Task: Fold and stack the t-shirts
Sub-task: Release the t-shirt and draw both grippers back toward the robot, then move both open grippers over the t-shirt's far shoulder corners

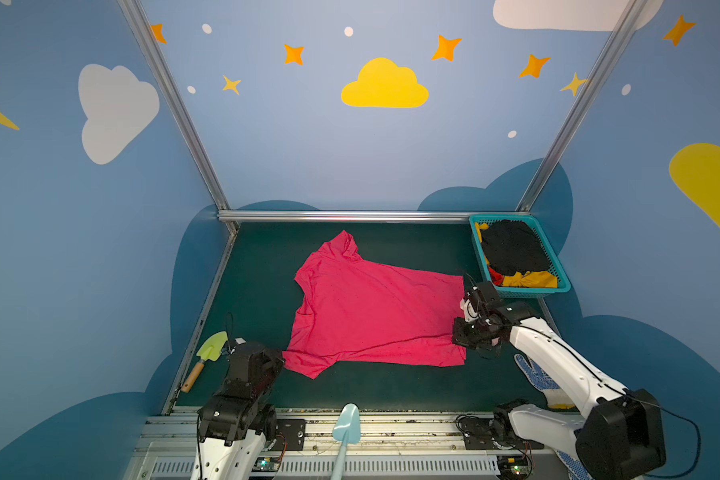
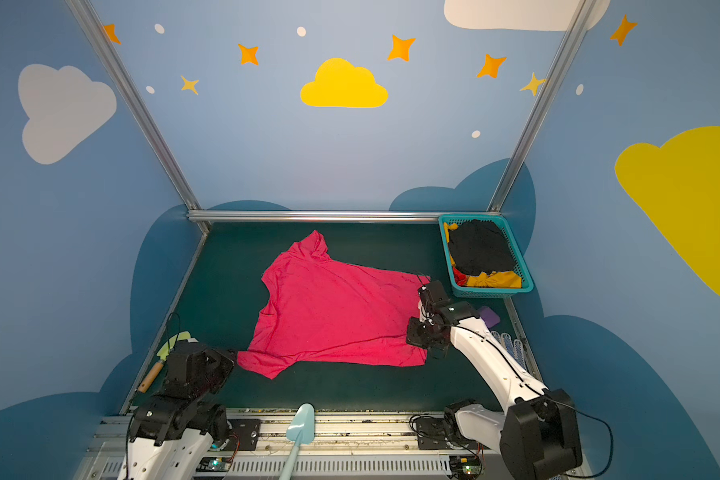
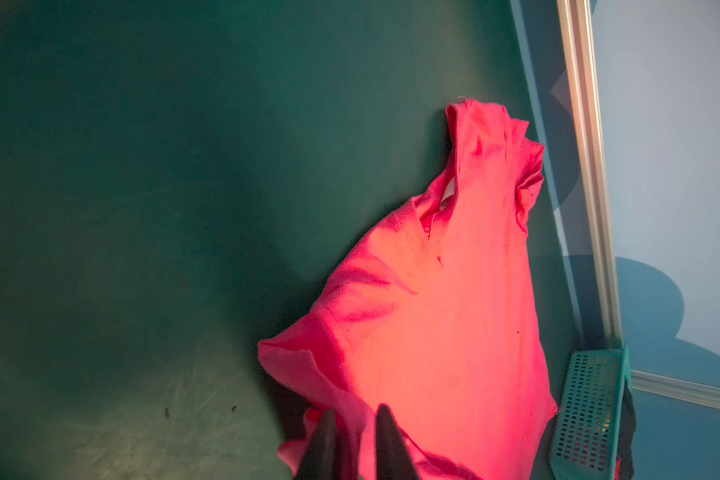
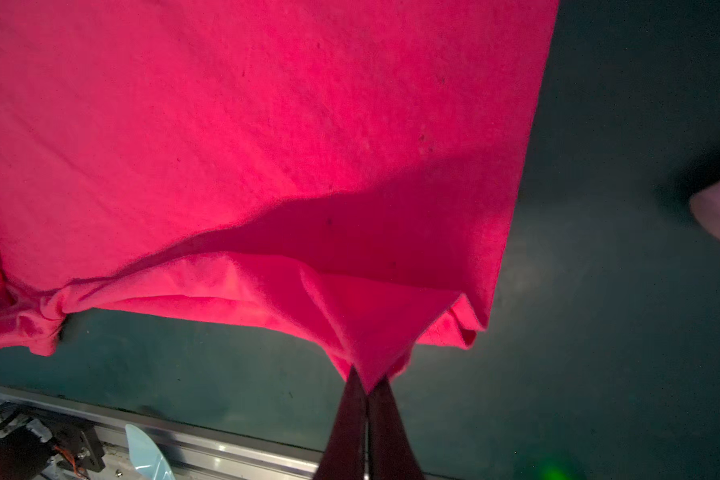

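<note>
Right gripper (image 4: 368, 382) pinches the pink t-shirt (image 1: 375, 316) at its hem corner, arm extended low; left gripper (image 3: 355, 409), slightly parted, straddles its sleeve.

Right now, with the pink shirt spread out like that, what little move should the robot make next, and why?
Probably open the right gripper and let the hem corner drop. The shirt lies nearly flat on the table, the left gripper has its jaws apart at the sleeve, and only that pinched corner is lifted, so folding could then begin.
</note>
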### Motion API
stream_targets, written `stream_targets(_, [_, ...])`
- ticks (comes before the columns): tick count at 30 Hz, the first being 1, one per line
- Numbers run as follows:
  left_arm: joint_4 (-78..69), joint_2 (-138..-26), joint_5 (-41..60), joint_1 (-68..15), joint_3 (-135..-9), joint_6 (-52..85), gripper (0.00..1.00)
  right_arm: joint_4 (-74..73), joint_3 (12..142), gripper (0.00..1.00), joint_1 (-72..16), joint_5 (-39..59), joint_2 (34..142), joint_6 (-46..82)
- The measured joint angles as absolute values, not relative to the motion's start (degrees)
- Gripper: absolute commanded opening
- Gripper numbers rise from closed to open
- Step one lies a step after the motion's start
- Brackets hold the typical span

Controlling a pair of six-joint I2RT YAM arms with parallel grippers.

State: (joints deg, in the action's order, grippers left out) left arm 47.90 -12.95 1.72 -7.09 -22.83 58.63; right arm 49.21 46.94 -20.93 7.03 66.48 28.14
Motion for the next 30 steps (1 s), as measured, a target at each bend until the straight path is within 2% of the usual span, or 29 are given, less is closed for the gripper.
stream_targets(2, [49.17,-12.51,1.87,-7.18,-23.03,59.51,0.6,51.16,46.96,0.26,-21.61,5.85,65.25,28.99])
stream_targets(7, [52.12,-11.9,2.15,-7.2,-25.89,60.42,0.67,56.49,48.38,0.41,-22.37,2.66,63.7,30.37])
stream_targets(10, [52.99,-11.86,2.07,-7.2,-29.58,60.25,0.66,59.0,51.46,0.48,-22.81,1.19,63.4,30.81])
stream_targets(14, [49.82,-15.44,2.5,-7.2,-33.19,59.11,0.55,58.81,55.37,0.54,-23.11,0.1,63.07,30.3])
stream_targets(16, [46.28,-21.08,3.36,-7.22,-34.46,57.98,0.5,57.28,56.49,0.5,-23.09,-0.03,63.61,29.43])
stream_targets(20, [39.66,-40.14,5.41,-7.31,-40.88,53.52,0.37,53.25,60.27,0.28,-22.81,0.01,69.54,27.18])
stream_targets(23, [35.66,-55.59,6.04,-7.57,-49.06,49.39,0.31,50.17,64.45,0.16,-21.69,0.08,76.86,25.52])
stream_targets(26, [32.8,-68.36,7.27,-7.68,-56.25,45.84,0.32,48.03,69.6,0.11,-19.77,0.82,85.38,23.59])
stream_targets(30, [29.85,-83.07,10.31,-7.88,-63.77,42.41,0.26,45.67,75.99,0.1,-17.76,2.24,95.98,21.63])
